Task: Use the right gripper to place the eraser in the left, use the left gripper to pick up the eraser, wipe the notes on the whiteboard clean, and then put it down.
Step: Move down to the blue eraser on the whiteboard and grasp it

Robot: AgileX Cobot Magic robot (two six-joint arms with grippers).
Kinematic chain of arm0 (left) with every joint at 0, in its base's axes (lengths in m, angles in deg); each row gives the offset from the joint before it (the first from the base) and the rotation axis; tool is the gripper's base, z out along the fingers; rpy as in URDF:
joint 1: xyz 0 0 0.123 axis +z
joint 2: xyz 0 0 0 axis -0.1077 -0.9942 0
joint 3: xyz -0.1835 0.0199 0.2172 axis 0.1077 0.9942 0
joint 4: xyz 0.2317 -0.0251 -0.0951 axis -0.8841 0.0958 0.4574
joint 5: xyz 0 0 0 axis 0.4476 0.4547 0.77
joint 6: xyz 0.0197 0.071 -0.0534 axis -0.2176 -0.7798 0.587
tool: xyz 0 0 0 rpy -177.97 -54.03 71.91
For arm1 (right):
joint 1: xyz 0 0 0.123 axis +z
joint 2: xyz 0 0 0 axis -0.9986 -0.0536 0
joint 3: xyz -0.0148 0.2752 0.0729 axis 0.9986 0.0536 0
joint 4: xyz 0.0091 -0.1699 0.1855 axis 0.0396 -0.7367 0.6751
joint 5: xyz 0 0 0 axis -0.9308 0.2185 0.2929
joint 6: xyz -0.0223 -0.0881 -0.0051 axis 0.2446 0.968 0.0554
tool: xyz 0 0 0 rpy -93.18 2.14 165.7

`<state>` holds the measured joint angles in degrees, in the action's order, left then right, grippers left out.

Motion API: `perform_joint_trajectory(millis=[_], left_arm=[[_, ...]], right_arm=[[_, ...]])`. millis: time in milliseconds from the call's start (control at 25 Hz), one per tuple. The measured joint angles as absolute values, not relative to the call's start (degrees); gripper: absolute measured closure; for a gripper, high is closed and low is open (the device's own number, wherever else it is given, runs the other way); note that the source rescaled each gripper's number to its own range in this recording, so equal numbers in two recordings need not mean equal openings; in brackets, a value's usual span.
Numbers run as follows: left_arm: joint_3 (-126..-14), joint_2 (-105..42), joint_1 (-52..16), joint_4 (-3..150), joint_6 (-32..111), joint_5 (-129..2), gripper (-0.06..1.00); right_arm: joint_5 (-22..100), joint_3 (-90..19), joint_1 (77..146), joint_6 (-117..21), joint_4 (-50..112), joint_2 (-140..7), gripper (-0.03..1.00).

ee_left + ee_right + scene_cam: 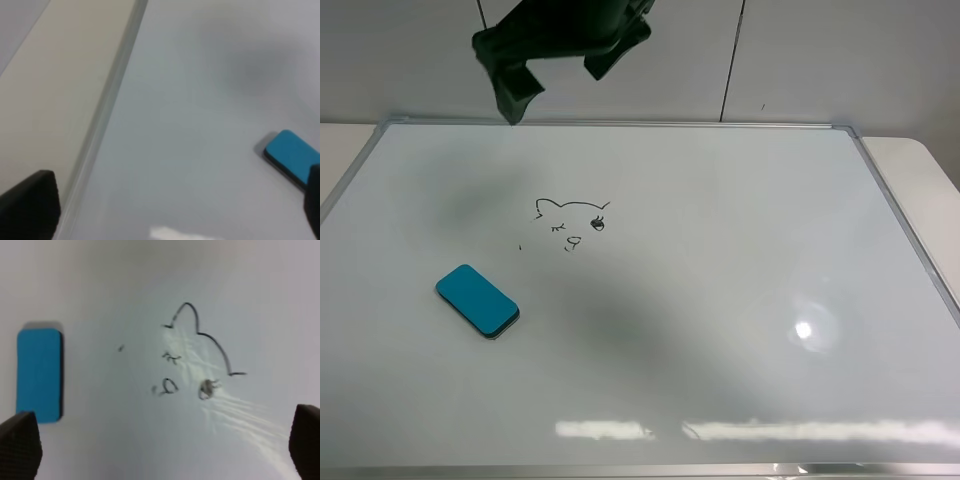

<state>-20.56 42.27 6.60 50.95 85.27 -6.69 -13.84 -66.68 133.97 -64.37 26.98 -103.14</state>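
Note:
The teal eraser (477, 301) lies flat on the left part of the whiteboard (740, 250), with nothing holding it. The notes (573, 222), a small black cat-like face with stray dots, sit near the board's middle, up and to the right of the eraser. My right gripper (162, 442) is open and empty, high above the board, with the eraser (39, 374) and the notes (195, 355) below it. My left gripper (172, 202) is open and empty over the board's left side, near its frame (107, 110), apart from the eraser (292, 157).
A dark, blurred arm part (560, 40) hangs at the top of the exterior view, above the board's far edge. Beige table (50, 90) lies beyond the silver frame on the left, and more table (920, 170) shows at the right. A light glare spot (805, 330) sits on the board.

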Motion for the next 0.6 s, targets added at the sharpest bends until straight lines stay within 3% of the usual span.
perform_joint_trajectory(millis=[320, 600], left_arm=[[-20.6, 42.3, 6.6, 50.9, 85.3, -6.7, -0.04], [-20.6, 42.3, 6.6, 50.9, 85.3, -6.7, -0.04]], right_arm=[[-16.3, -60.3, 123.8, -58.8, 33.1, -87.9, -0.03], [-11.7, -45.5, 117.4, -58.8, 32.7, -66.2, -0.03]])
